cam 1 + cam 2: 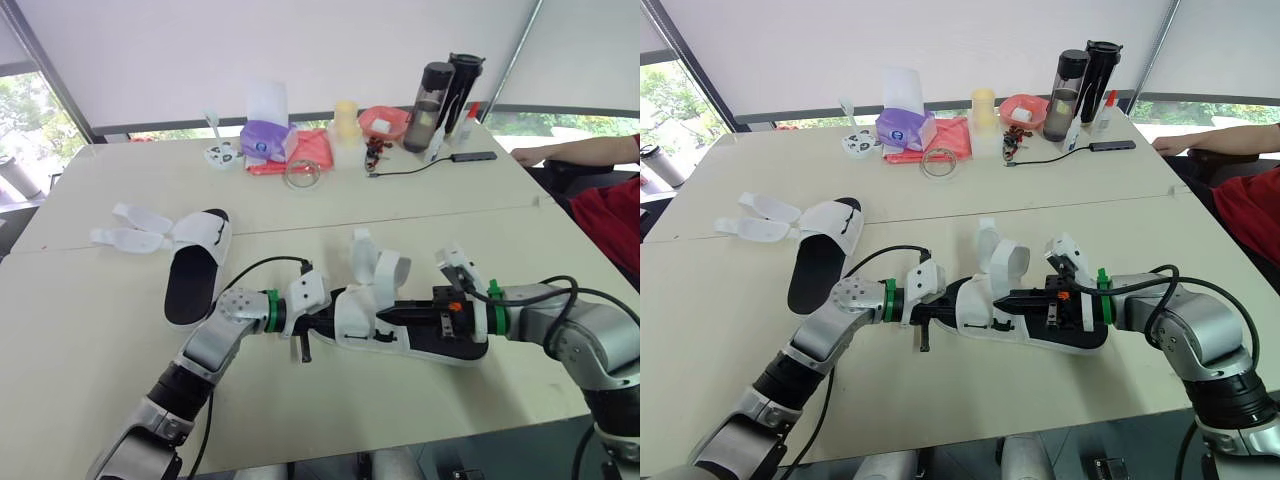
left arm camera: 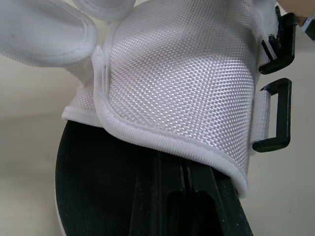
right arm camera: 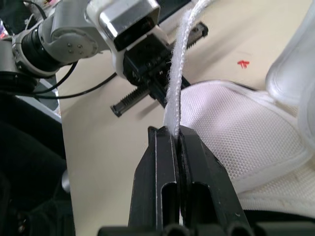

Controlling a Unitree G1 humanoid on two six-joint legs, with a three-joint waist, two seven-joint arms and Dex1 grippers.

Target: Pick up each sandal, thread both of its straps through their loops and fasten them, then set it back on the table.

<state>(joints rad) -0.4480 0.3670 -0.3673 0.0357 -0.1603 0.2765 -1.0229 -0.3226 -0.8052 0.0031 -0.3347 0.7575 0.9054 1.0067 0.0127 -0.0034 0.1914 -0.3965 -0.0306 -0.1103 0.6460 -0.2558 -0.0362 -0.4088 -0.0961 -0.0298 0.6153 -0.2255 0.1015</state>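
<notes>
The white mesh sandal with a black sole (image 1: 400, 322) lies well back from the near edge of the pale desk (image 1: 90, 380), between the two hands; I cannot tell whether it rests on the surface or hangs just above it. The right hand (image 3: 176, 132) is pinching a white fabric strap (image 3: 180, 64) edge-on, and the strap rises loosely from the pinch. The left hand (image 2: 183, 169) looks pressed together, lying along the black insole and tucked under the rim of the mesh upper rather than clamped around anything. That is probably the weak point. If the right hand pulls the strap towards the two black plastic loops (image 2: 276, 115) on the side of the upper, nothing firm anchors the sandal, so it may slide off the left hand or twist around it. The loops would then turn away from the strap's end. The pinch itself is narrow, so the thin strap may slip out under tension. It may also fold, since the strap is floppy and could buckle against a loop instead of passing through. The other strap stands just beside the held one, so the two may snag or stick together if they touch, and either could end up in the wrong loop. The second white slide sandal (image 1: 197, 265), its straps splayed open, lies well apart to the left and is in no danger from this move.
</notes>
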